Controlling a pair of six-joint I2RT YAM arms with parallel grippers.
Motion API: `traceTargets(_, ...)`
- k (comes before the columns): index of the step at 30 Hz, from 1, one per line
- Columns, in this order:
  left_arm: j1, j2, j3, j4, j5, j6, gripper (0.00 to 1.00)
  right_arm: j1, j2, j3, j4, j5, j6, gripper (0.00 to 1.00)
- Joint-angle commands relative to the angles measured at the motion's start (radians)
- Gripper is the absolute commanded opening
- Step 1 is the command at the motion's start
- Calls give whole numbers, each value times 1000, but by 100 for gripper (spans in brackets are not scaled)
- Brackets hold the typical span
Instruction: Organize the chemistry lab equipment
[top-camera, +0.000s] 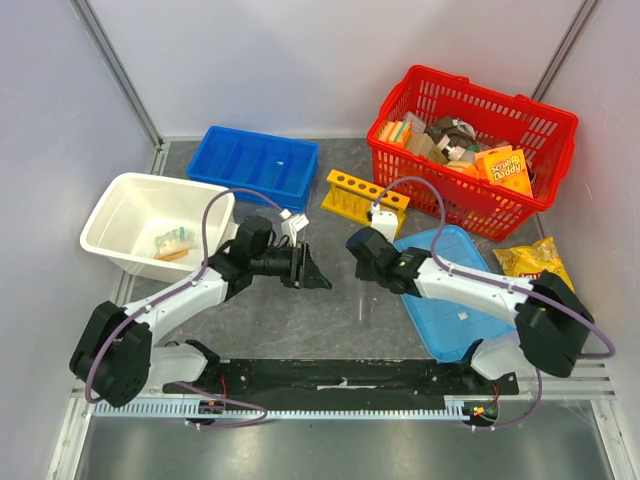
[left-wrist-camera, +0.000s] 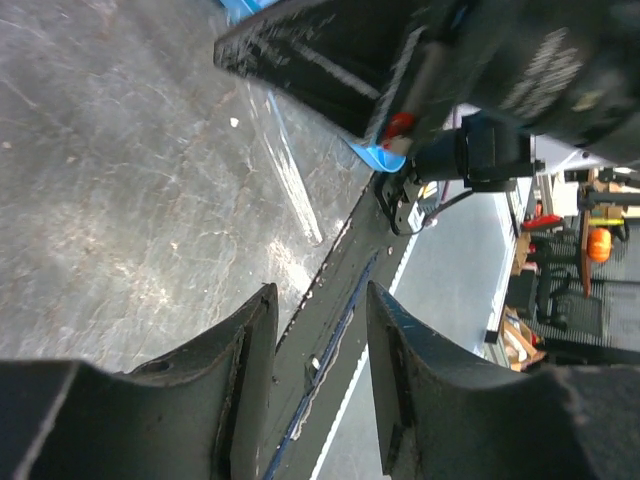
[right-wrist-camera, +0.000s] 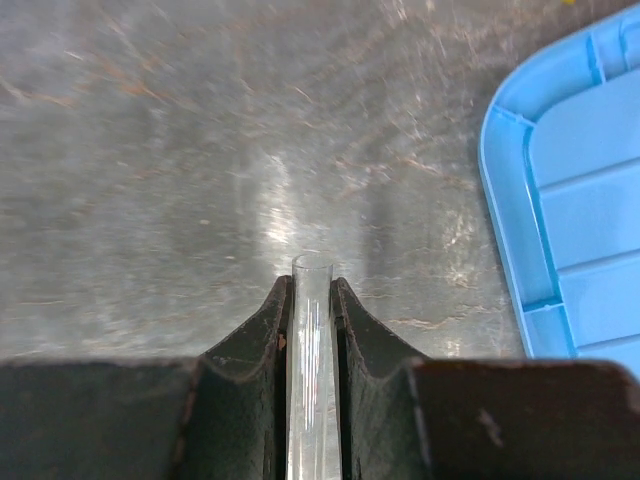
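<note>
Right wrist view: right gripper (right-wrist-camera: 311, 292) pinches a thin clear tube (right-wrist-camera: 311, 345) between its two black fingers. The tube's open rim pokes just past the fingertips, over the grey metal table (right-wrist-camera: 150, 150). A corner of a light-blue plastic tray (right-wrist-camera: 570, 200) lies to the right, apart from the tube.

Left wrist view: left gripper (left-wrist-camera: 320, 310) has its jaws spread; the gap shows only the table and the black base rail.

Top external view: the two grippers face each other near the table's middle, close but not touching. The tube is just a faint, thin line here. A yellow plastic test-tube rack (top-camera: 366, 193) with a row of round holes stands just behind the right gripper, between a dark-blue compartmented bin (top-camera: 255, 165) and a red plastic basket (top-camera: 470, 110). A white rectangular tub (top-camera: 115, 200) at left holds a small clear bag (top-camera: 172, 243) of pale-green-and-white contents. A yellow chip bag (top-camera: 533, 262) lies at right, beside the tray.
</note>
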Motion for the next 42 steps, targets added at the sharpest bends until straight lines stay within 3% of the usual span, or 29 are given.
traceTargets(1,-59,35,33,106,10,-48,48,3,-137,38,97,21,1,20)
traceTargets(11,-162,152,115,200,-13,-63,55,3,-301,1,201,-38,52,20)
traceTargets(17,-178,186,133,223,-13,-67,53,3,-341,-19,209,-47,58,20)
traceTargets(24,-178,198,196,114,-21,36,26,-2,-349,-7,192,-51,-35,23)
traceTargets(27,-178,181,254,-27,-59,139,22,-17,-370,33,167,-96,-101,29)
traceTargets(33,-179,98,368,-251,-191,347,19,-74,-422,170,40,-205,-233,54)
traceTargets(37,-178,25,383,-290,-287,467,19,-115,-430,295,-66,-309,-316,62)
traceTargets(42,-178,-29,357,-288,-372,562,18,-173,-395,407,-112,-563,-382,65)
